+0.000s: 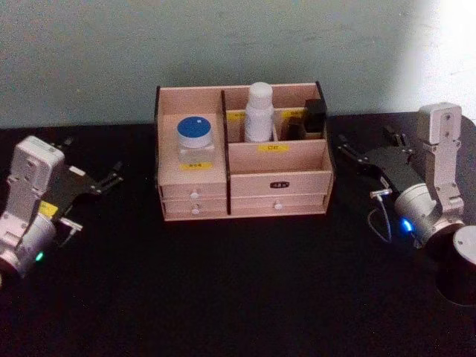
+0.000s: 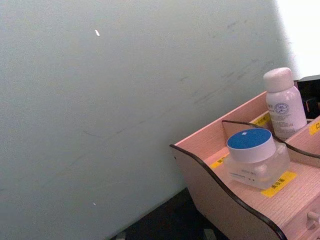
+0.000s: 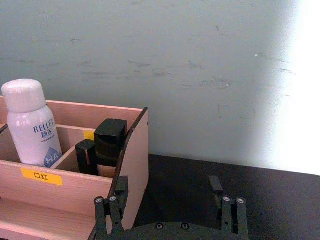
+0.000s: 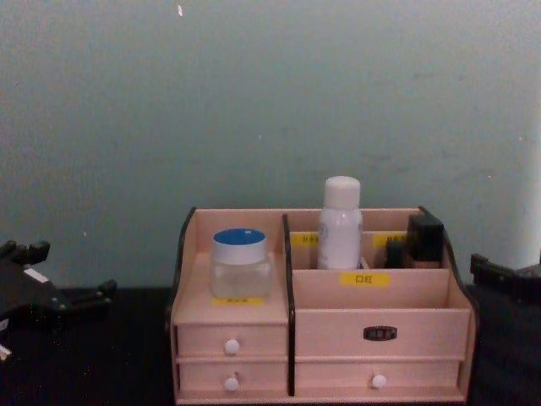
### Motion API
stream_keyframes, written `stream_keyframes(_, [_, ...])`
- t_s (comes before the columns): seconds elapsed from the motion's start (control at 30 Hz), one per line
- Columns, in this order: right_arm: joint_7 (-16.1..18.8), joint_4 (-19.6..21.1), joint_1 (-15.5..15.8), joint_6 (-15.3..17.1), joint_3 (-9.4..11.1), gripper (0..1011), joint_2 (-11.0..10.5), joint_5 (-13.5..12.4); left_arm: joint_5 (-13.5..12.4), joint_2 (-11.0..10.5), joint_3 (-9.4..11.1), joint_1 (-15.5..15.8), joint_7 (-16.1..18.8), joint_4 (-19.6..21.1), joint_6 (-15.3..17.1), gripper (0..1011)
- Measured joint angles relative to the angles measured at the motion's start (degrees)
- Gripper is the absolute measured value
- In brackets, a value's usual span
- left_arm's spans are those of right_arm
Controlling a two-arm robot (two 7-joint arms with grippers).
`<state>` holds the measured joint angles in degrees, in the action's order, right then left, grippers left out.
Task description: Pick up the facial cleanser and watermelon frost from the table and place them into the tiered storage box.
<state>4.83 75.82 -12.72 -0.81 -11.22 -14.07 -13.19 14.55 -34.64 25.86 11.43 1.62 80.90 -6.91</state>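
The tiered storage box (image 1: pixel 279 183) stands at the back middle of the black table (image 1: pixel 238 297). A clear jar with a blue lid (image 1: pixel 195 141) sits on its left step. In a rear compartment a white bottle (image 1: pixel 259 111) stands upright. These look like the watermelon frost and the facial cleanser; which is which I cannot tell. My left gripper (image 1: pixel 93 160) rests open and empty left of the box. On the other side my right gripper (image 1: pixel 364 139) is open and holds nothing; the right wrist view shows its fingers (image 3: pixel 120 192) spread beside the box's wall.
Black oblong items (image 1: pixel 312 117) fill the box's rear right compartment. Small drawers with white knobs (image 1: pixel 196 195) run along the box's front. A pale green wall (image 1: pixel 238 44) rises close behind it. A black cylinder (image 1: pixel 465 264) stands by my right arm.
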Motion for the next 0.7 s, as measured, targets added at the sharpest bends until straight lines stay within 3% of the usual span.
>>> stream_keyframes(0.7, [0.0, 0.03, 0.0, -0.04, 0.0, 1003, 0.0, -0.08, 0.0, 0.0, 0.0, 0.0, 0.0, 0.0, 0.0, 1001])
